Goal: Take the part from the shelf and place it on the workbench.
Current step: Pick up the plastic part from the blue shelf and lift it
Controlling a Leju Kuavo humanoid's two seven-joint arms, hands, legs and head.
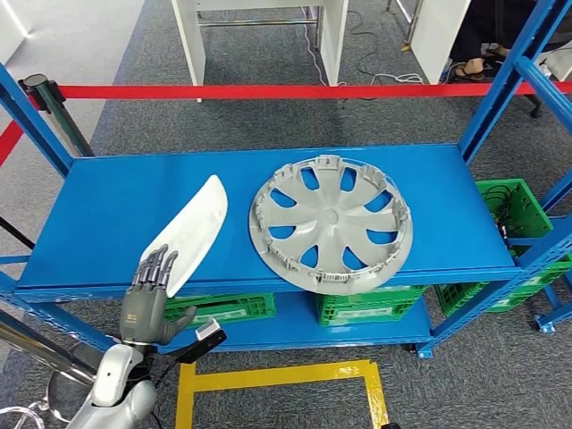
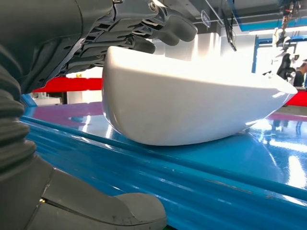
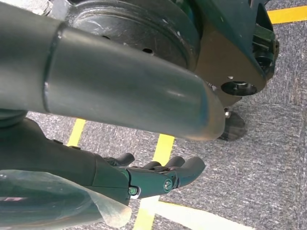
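A long white curved part (image 1: pixel 196 228) lies on the left half of the blue shelf (image 1: pixel 101 214), its near end by the front edge. My left hand (image 1: pixel 149 295) is at that end, fingers stretched over the part's top. In the left wrist view the fingers (image 2: pixel 152 26) lie just above the white part (image 2: pixel 188 105), while the thumb (image 2: pixel 119 211) sits apart, below the shelf's front lip; nothing is gripped. My right hand (image 3: pixel 163 177) hangs over the floor, fingers loosely extended and empty.
A grey hubcap (image 1: pixel 331 223) lies on the shelf to the right of the white part. Green crates (image 1: pixel 364 304) sit on the lower shelf and another (image 1: pixel 516 210) at the right. Blue uprights frame both ends. Red barrier tape (image 1: pixel 270 91) runs behind; yellow floor marking (image 1: pixel 283 375) lies below.
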